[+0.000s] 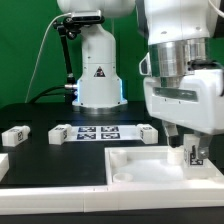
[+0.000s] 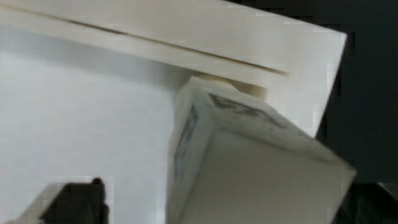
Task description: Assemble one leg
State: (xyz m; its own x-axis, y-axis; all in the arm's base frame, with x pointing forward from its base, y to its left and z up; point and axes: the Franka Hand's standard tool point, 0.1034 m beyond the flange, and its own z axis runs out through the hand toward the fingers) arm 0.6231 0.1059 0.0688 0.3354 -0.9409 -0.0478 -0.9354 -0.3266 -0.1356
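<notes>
My gripper [image 1: 189,150] is open at a leg [image 1: 194,153], a small white block with a black-and-white tag. The leg is upright over the far corner of the large white panel [image 1: 135,165] at the exterior view's right. In the wrist view the leg [image 2: 249,150] stands to the right of my dark finger, with a gap between them. Its far end sits by the panel's raised rim [image 2: 178,50], close to the corner. I cannot tell whether the leg touches the panel. My gripper [image 2: 222,205] is partly cut off by the frame edge.
Three more tagged white legs lie on the black table: two at the exterior view's left [image 1: 15,135] [image 1: 62,132] and one behind the panel [image 1: 150,132]. The marker board [image 1: 98,131] lies between them. The robot base [image 1: 98,75] stands behind.
</notes>
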